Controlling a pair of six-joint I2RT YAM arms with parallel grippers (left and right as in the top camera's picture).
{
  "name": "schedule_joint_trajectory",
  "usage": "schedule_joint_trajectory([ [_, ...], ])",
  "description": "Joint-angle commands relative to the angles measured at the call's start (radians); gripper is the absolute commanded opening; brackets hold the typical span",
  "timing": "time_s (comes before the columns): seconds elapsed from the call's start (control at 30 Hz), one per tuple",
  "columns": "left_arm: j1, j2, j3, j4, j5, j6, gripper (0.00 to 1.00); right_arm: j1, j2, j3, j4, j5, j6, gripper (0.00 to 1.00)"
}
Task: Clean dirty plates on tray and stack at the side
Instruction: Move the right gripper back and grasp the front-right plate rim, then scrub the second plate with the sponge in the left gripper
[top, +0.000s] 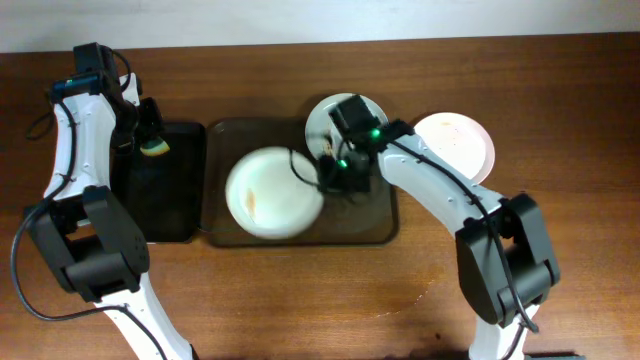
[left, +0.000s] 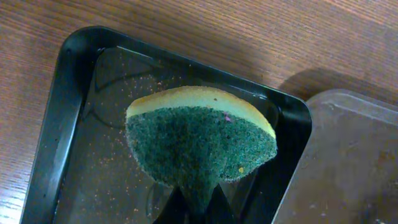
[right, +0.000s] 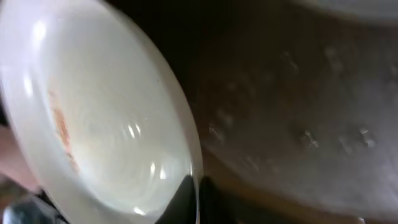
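Observation:
A white plate (top: 272, 193) with an orange smear is held tilted over the brown tray (top: 385, 228). My right gripper (top: 330, 172) is shut on its right rim; the wrist view shows the rim (right: 194, 163) pinched between the fingers (right: 194, 193). A second white plate (top: 322, 115) lies at the tray's back, partly hidden by the arm. A pinkish plate (top: 458, 145) sits on the table to the right. My left gripper (top: 152, 135) is shut on a green and yellow sponge (left: 199, 140) above the black tray (left: 56, 112).
The black tray (top: 160, 205) sits left of the brown tray, touching it. It is dusted with crumbs. Bare wood table lies in front and at the right.

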Motion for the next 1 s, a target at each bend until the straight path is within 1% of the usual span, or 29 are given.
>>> schedule_joint_trajectory([
  [0.0, -0.002, -0.032, 0.015, 0.000, 0.000, -0.014, 0.01, 0.071, 0.014, 0.028, 0.118, 0.224, 0.119, 0.04],
  [0.13, -0.003, -0.032, 0.015, -0.008, 0.010, -0.014, 0.01, 0.151, 0.048, 0.028, 0.109, 0.332, 0.124, 0.04],
  [0.2, -0.011, -0.032, 0.015, -0.009, 0.042, -0.018, 0.01, 0.158, 0.060, 0.028, 0.113, 0.343, 0.135, 0.04],
  [0.3, -0.061, -0.032, 0.015, -0.006, 0.042, -0.018, 0.01, 0.117, 0.087, 0.028, 0.122, 0.281, 0.160, 0.04],
  [0.37, -0.103, -0.032, 0.015, 0.008, 0.042, -0.018, 0.01, 0.080, 0.121, 0.028, 0.166, 0.178, 0.144, 0.04],
  [0.47, -0.149, -0.032, 0.015, 0.026, 0.042, -0.018, 0.01, 0.050, 0.155, 0.028, 0.195, 0.097, 0.144, 0.10],
  [0.6, -0.157, -0.032, 0.015, 0.026, 0.105, -0.018, 0.01, 0.044, 0.171, 0.028, 0.234, 0.091, 0.145, 0.18],
  [0.8, -0.187, -0.032, 0.015, 0.026, 0.106, -0.017, 0.01, 0.043, 0.238, 0.079, 0.250, 0.091, 0.148, 0.20],
  [0.87, -0.195, -0.032, 0.015, 0.026, 0.106, -0.017, 0.01, 0.043, 0.282, 0.120, 0.250, 0.113, 0.148, 0.18],
  [0.9, -0.197, -0.032, 0.015, 0.025, 0.107, -0.018, 0.01, 0.043, 0.296, 0.135, 0.251, 0.124, 0.148, 0.15],
  [0.93, -0.199, -0.032, 0.015, 0.023, 0.106, -0.017, 0.01, 0.043, 0.301, 0.143, 0.249, 0.137, 0.148, 0.09],
  [0.97, -0.204, -0.032, 0.015, 0.017, 0.107, -0.017, 0.01, 0.043, 0.302, 0.144, 0.250, 0.148, 0.149, 0.04],
])
